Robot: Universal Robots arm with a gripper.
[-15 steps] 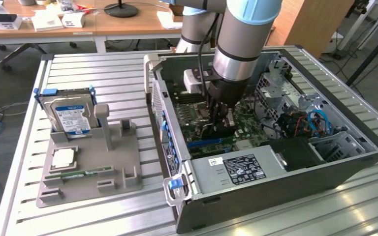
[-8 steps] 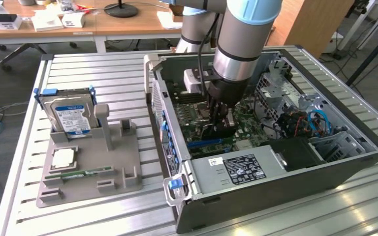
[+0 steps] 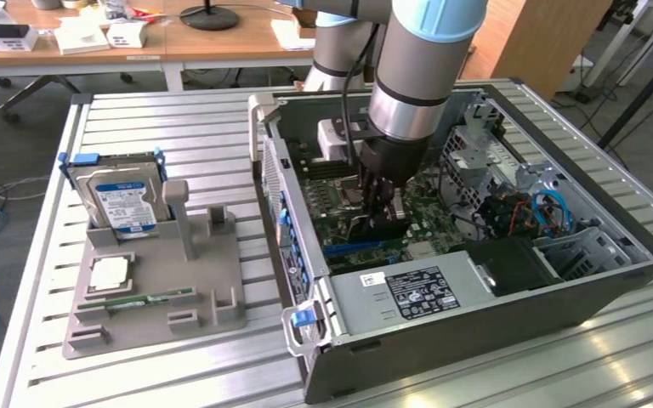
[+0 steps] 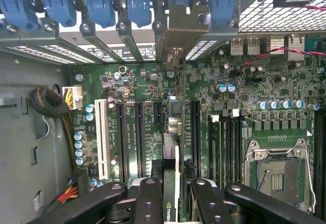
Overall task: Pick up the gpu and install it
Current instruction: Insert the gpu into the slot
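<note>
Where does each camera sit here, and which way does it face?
Exterior view: off the arm, raised, looking down at the table, the parts holder and the open computer case; the arm and claw reach into the case.
Wrist view: on the wrist, looking along the claw onto the motherboard; its fingers clamp the gpu edge-on.
Both show the claw and the motherboard.

I'm wearing silver-grey tube on arm, light-blue joint caps, black band ringing wrist. Black cable running alongside. My gripper showing matte black, fingers carrying round recessed screw holes.
</note>
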